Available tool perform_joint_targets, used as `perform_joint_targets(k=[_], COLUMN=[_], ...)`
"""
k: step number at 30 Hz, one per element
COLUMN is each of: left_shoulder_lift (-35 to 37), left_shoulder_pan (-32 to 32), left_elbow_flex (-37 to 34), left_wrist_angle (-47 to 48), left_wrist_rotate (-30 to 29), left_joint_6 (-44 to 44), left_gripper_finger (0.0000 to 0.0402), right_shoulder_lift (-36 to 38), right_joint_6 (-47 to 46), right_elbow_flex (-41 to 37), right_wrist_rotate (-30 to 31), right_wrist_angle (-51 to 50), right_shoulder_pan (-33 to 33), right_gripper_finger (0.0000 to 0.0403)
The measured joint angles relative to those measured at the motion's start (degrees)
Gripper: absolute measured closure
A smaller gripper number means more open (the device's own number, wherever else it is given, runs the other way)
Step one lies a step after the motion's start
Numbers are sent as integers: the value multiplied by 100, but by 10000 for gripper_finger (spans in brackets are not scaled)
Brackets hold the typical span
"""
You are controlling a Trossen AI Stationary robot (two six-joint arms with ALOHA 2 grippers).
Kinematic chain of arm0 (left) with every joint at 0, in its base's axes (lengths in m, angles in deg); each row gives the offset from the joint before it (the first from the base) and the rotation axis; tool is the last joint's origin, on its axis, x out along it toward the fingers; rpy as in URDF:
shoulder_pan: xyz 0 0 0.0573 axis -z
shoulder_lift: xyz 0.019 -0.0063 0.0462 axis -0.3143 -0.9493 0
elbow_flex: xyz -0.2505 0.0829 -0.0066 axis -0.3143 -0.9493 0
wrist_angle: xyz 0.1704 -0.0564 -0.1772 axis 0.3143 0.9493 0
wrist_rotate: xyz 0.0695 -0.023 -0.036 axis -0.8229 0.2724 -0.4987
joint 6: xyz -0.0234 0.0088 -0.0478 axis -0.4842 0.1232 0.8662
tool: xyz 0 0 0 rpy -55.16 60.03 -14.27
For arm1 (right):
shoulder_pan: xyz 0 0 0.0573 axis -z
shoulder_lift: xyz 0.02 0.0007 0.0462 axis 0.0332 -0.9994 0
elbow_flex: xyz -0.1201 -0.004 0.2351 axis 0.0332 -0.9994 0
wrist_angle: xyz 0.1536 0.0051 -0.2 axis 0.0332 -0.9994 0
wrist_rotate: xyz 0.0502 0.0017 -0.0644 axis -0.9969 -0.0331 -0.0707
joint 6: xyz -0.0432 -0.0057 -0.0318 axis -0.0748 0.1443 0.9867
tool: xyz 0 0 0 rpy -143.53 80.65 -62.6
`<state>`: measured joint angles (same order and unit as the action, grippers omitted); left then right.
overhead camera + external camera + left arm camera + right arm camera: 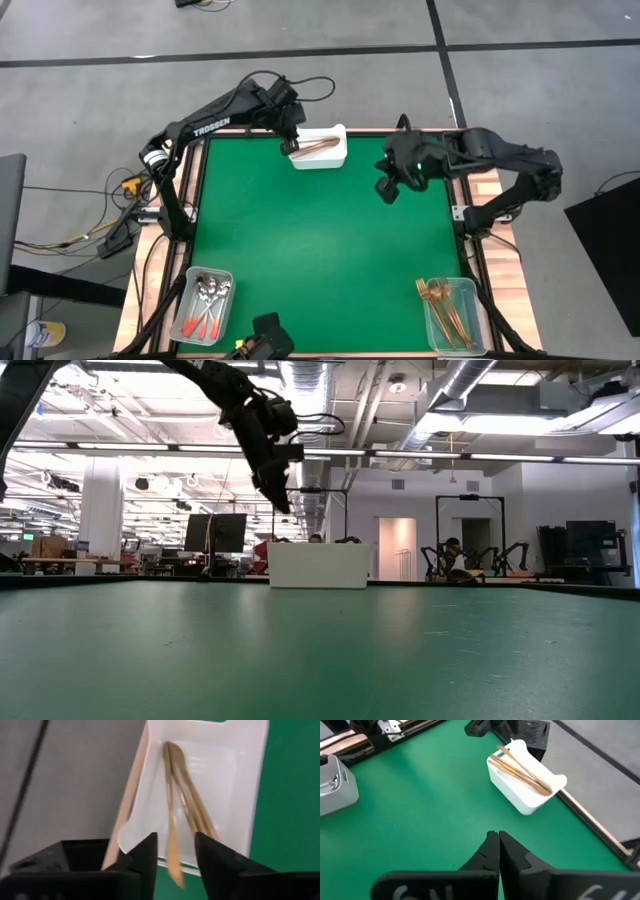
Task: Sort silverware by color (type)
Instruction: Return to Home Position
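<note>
Gold knives in white bin, left fingers apart above, right fingers together

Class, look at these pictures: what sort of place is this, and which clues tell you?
Probably a robotics lab in an open-plan hall: exposed silver ceiling ducts, dark desk monitors, and more dark robot arms beyond the green table.

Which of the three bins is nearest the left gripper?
The white bin holding gold knives, at the far edge: the open left gripper hangs over its end. The clear spoon bin and clear fork bin sit at the near corners.
</note>
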<state>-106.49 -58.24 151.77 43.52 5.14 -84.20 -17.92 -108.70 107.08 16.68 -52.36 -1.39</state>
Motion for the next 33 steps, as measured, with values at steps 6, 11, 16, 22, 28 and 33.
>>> perform_joint_targets(k=[6,11,16,22,28,33], left_shoulder_lift=[56,671,1646,2504,2915,3053], left_shoulder_pan=[20,207,1138,2375,2984,3250], left_elbow_flex=[558,615,617,619,619,619], left_wrist_angle=[1020,1086,854,602,689,696], left_wrist_rotate=[974,2545,2282,853,21,-107], left_joint_6=[795,1595,1785,2124,2573,2830], left_gripper_finger=[235,238,264,283,285,285], right_shoulder_lift=[0,0,1,-9,-7,-7], right_joint_6=[977,1811,2360,2466,2335,2335], right_elbow_flex=[-2,-2,-2,-2,-2,-2], right_wrist_rotate=[-1294,-3047,-4870,-5451,-5596,-5589], right_wrist_angle=[1176,2440,4141,5111,5692,6084], right_shoulder_pan=[520,654,279,6,-377,-725], right_gripper_finger=[394,390,392,393,379,359])
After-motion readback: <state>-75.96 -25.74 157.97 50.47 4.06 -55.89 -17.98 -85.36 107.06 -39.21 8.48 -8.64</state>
